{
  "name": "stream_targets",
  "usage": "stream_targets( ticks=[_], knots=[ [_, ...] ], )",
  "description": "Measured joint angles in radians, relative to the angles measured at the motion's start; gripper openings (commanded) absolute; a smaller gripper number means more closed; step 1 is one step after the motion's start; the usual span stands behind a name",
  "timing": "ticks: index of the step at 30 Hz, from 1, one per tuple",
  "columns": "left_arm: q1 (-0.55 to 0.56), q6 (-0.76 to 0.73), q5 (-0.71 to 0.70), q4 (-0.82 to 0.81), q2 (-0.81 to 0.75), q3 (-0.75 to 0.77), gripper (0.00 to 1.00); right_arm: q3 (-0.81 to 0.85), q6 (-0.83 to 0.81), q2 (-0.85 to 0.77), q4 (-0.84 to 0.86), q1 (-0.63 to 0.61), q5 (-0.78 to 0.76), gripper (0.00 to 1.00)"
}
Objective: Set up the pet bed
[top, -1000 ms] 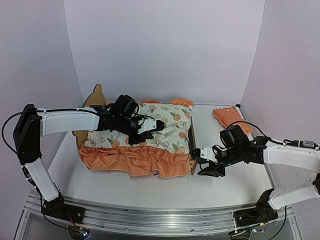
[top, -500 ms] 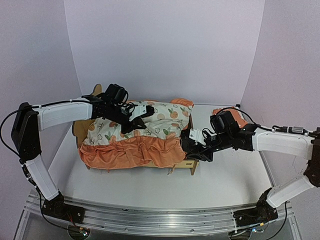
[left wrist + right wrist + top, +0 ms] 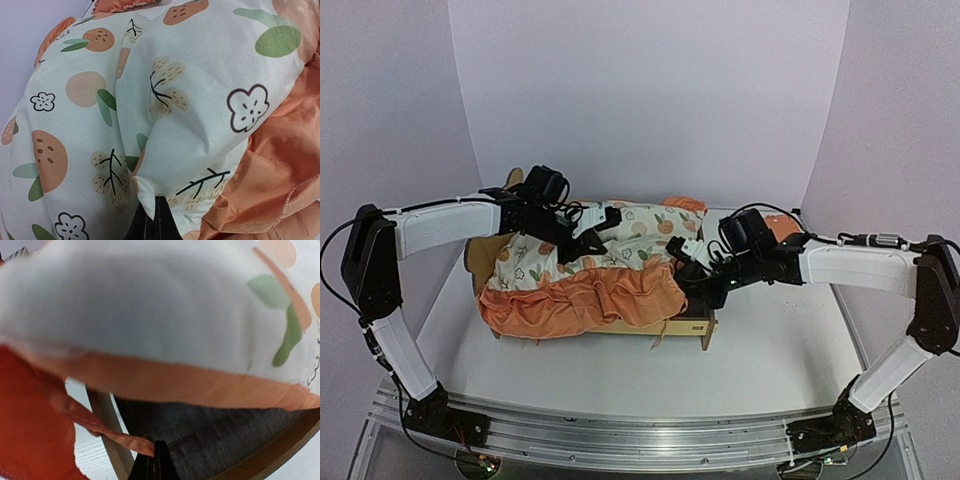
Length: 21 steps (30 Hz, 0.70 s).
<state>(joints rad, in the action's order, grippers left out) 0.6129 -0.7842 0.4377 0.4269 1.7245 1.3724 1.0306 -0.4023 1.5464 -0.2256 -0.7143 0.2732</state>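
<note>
Top external view, for your inventory: one pet bed [image 3: 695, 328] stands mid-worktop [image 3: 770, 365] between the two arms, headboard to the left. Nearly all of it lies under an orange-print mattress pad [image 3: 645, 228] whose ruffle hangs over the near rail, and one small orange pillow [image 3: 782, 222] lies behind the right arm, apart from the bed. Left wrist view shows you the left end effector [image 3: 154, 215] closed, pinching a fold of the pad's printed top. Right wrist view shows you the right end effector [image 3: 156, 452] closed on the pad's orange ruffle hem, above the bed's dark grey felt base [image 3: 225, 435].
</note>
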Motion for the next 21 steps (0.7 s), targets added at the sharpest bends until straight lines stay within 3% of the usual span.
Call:
stream_targets(
  ticks=[6, 21],
  knots=[
    [-0.041, 0.0, 0.009, 0.001, 0.0, 0.0, 0.0, 0.101, 0.174, 0.048, 0.015, -0.01, 0.012, 0.0],
    [-0.069, -0.001, 0.021, 0.002, 0.0, 0.0, 0.0, 0.168, 0.523, 0.054, -0.006, -0.028, 0.063, 0.0]
  ],
)
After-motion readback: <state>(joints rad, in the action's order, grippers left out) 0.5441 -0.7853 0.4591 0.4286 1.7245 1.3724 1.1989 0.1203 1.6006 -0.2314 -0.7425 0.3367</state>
